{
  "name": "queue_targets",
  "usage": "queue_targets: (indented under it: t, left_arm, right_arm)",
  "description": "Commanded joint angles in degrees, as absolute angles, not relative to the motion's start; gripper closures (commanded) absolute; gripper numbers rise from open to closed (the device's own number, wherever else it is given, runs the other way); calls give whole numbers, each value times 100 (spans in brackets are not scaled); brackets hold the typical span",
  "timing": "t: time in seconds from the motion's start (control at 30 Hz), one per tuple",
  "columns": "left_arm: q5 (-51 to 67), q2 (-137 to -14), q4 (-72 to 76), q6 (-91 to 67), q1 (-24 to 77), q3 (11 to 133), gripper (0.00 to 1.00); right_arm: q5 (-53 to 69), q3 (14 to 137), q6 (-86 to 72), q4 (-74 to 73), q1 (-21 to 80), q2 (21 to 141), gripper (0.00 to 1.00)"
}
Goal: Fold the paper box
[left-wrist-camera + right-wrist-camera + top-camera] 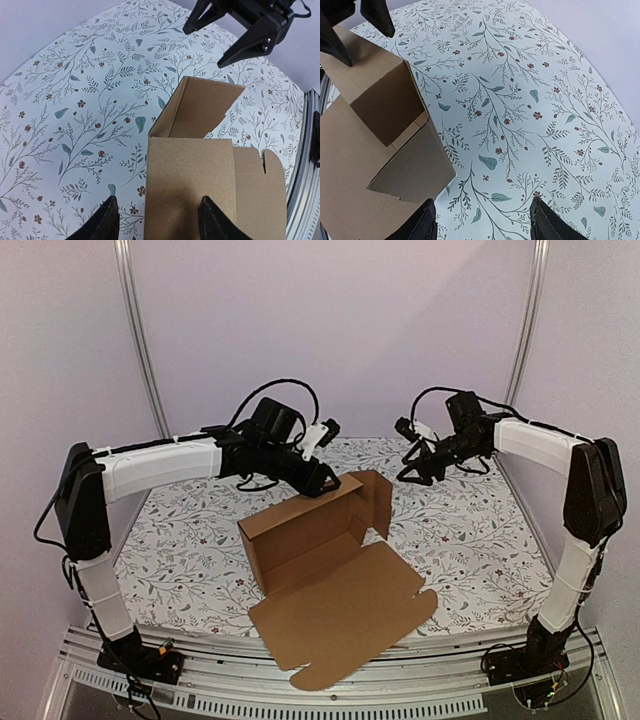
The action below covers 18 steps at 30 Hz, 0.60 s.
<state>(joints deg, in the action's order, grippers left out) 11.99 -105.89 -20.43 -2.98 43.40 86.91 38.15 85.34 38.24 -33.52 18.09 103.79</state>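
hovering at paper box [340, 610] rear wall, left gripper [326, 483], contact unclear

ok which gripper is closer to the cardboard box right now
Left. The left gripper is at the cardboard box's upright back wall, jaws open. The right gripper hangs open off to the box's right, apart from it.

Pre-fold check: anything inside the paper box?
Only bare cardboard floor and walls show inside the paper box; nothing lies there. The left gripper at the far wall's top covers a bit of that wall.
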Motion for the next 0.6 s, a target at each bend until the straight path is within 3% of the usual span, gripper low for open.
queue_targets:
  t: [0.0,0.57]
  left_arm:
    - [977,-10802,-2293,-133,4377,8745,46]
    - [1380,-10762,-1950,-378,4368,8541,48]
  right_arm:
    - [3752,8717,3775,-3354,2059,11108,37]
    - [3813,8494,3956,-2959,2934,11003,33]
